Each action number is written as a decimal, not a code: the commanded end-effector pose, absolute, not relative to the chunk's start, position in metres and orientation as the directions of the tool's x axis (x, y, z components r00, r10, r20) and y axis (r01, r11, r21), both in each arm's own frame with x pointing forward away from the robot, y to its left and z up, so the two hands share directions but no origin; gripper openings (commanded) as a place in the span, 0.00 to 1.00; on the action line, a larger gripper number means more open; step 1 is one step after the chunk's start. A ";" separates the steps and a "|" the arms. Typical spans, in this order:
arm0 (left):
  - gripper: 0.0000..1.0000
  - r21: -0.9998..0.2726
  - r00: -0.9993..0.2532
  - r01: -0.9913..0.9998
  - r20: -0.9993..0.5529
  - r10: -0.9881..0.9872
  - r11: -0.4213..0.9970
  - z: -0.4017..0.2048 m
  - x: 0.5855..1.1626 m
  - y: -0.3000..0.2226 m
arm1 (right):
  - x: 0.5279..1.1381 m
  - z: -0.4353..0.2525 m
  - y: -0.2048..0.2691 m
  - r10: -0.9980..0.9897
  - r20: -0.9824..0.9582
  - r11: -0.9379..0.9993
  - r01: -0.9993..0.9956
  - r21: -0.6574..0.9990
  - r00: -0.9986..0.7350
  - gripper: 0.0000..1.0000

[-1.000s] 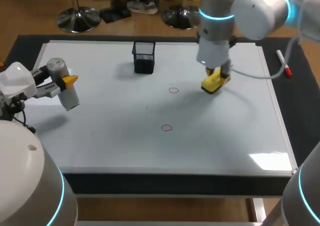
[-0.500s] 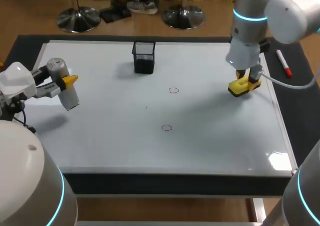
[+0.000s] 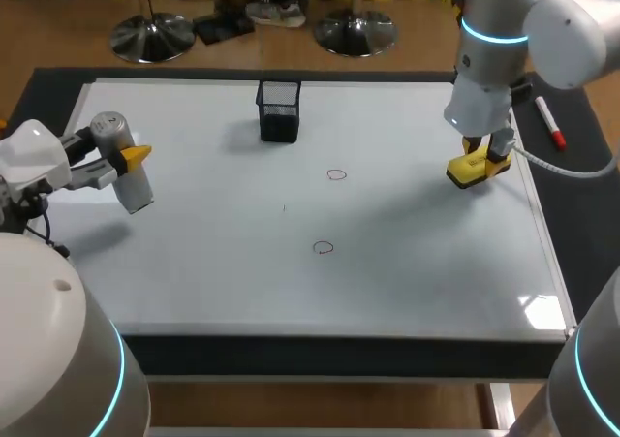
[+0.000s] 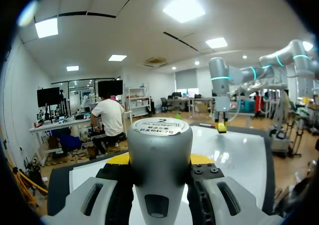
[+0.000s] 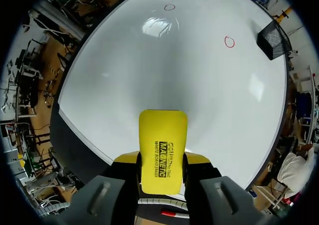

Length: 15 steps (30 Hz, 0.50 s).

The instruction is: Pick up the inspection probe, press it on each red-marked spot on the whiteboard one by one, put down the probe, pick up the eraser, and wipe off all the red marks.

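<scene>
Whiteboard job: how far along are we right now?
Done: the eraser is picked up, held in the right tool at the whiteboard's right edge. In hand: the probe, not put down, sits in the left tool. Left: both red marks are unwiped. Whether they were probed, I cannot tell.

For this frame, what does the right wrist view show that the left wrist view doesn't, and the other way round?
Only the right wrist view: the red marks, the black mesh holder, and a close look at the right hand shut on the yellow eraser. Only the left wrist view: the grey inspection probe clamped in the left hand. Both: the whiteboard, and the eraser, which in the left wrist view is only a small yellow spot far across the board.
</scene>
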<state>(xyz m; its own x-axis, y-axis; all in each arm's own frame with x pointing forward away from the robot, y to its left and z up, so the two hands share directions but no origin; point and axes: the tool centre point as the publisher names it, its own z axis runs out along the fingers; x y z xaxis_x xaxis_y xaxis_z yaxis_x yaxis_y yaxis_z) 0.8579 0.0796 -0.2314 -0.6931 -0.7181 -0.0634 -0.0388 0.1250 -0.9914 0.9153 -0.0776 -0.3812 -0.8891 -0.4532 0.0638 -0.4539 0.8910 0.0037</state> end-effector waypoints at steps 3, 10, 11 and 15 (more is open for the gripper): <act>0.00 -0.991 -0.728 -0.024 -0.072 -0.681 0.131 -0.228 0.862 0.067 | 0.915 -0.380 -0.079 -0.454 0.064 0.890 -0.455 0.003 -0.888 0.00; 0.00 -0.992 -0.806 -0.001 -0.075 -0.587 0.129 -0.223 0.881 0.032 | 0.915 -0.380 -0.079 -0.454 0.064 0.890 -0.455 0.003 -0.888 0.00; 0.00 -0.992 -0.817 0.004 -0.076 -0.571 0.126 -0.222 0.884 0.026 | 0.915 -0.380 -0.079 -0.454 0.064 0.890 -0.455 0.003 -0.888 0.00; 0.00 -0.993 -0.861 0.024 -0.081 -0.502 0.118 -0.218 0.893 -0.001 | 0.915 -0.380 -0.079 -0.454 0.064 0.890 -0.455 0.003 -0.888 0.00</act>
